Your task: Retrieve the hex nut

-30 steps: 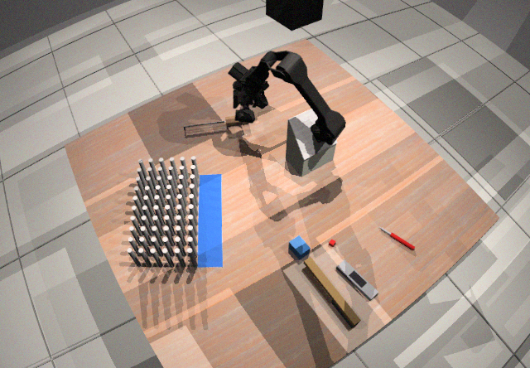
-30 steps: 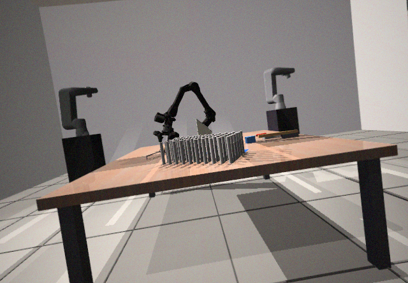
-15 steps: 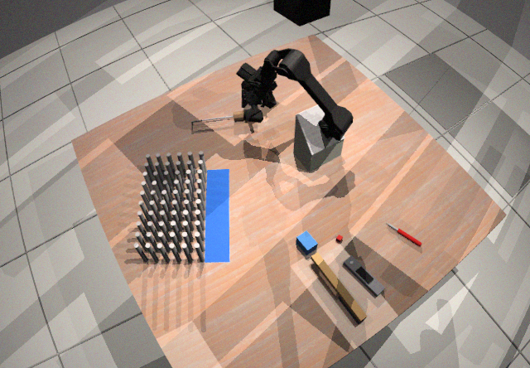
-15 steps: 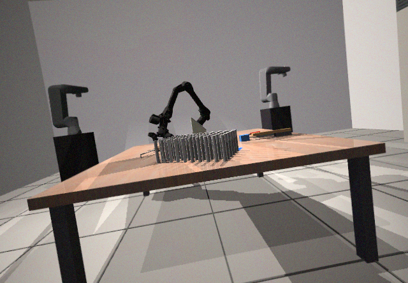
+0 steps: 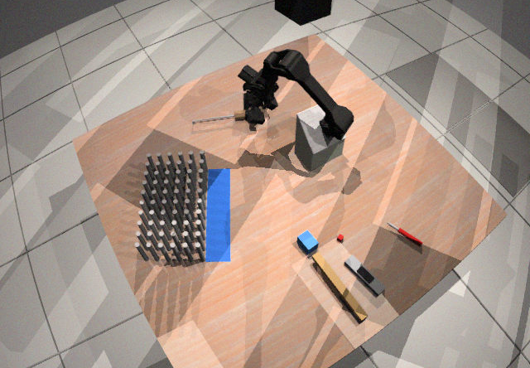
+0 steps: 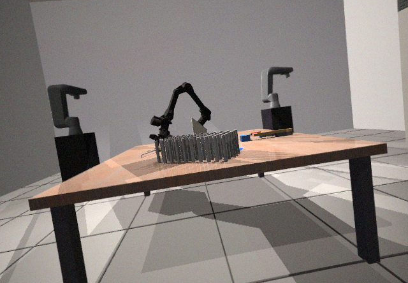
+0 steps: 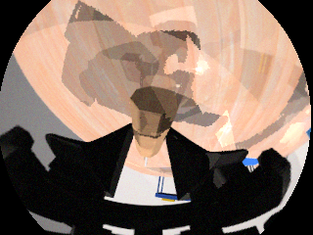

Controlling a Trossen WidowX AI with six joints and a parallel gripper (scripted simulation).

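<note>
My gripper is shut on the brown handle of a hooked tool, with a black finger against each side of the handle. The tool's thin metal rod points left in the top view and ends in a bent tip. I cannot tell whether the tool is clear of the table. The metal spacers stand upright in rows at the left. The blue taped strip lies along their right side. The nut cannot be made out among the spacers.
A grey wedge-shaped block stands by the arm's base. A blue block, a small red cube, a red-handled tool, a yellow-brown bar and a grey-and-black object lie toward the lower right in the top view.
</note>
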